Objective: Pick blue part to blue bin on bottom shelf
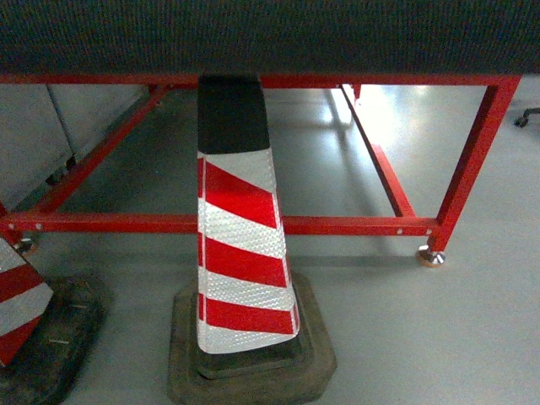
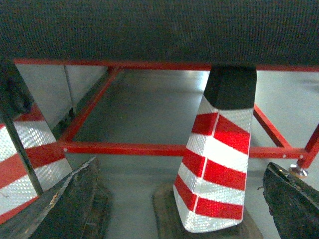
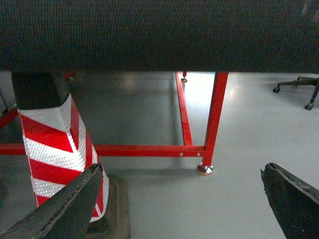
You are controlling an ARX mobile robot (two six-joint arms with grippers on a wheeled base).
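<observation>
Head view: a striped cone [image 1: 240,253] fronts the red frame [image 1: 253,224]; both claws [image 2: 179,199] [image 3: 182,199] gape, empty.

A red steel table frame [image 1: 253,224] is standing on a glossy grey floor [image 1: 439,337], under a dark textured tabletop [image 1: 270,34]. Red-and-white striped traffic cones [image 1: 240,245] are sitting on black rubber bases [image 1: 253,367]. Light is glaring off the floor beyond; an office chair base [image 3: 299,89] is showing far right.

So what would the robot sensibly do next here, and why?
Probably raise or turn its view to find the shelf: no blue part or bin shows anywhere, only two striped cones, a red table frame and grey floor. Both the left gripper and right gripper hang open, empty.
</observation>
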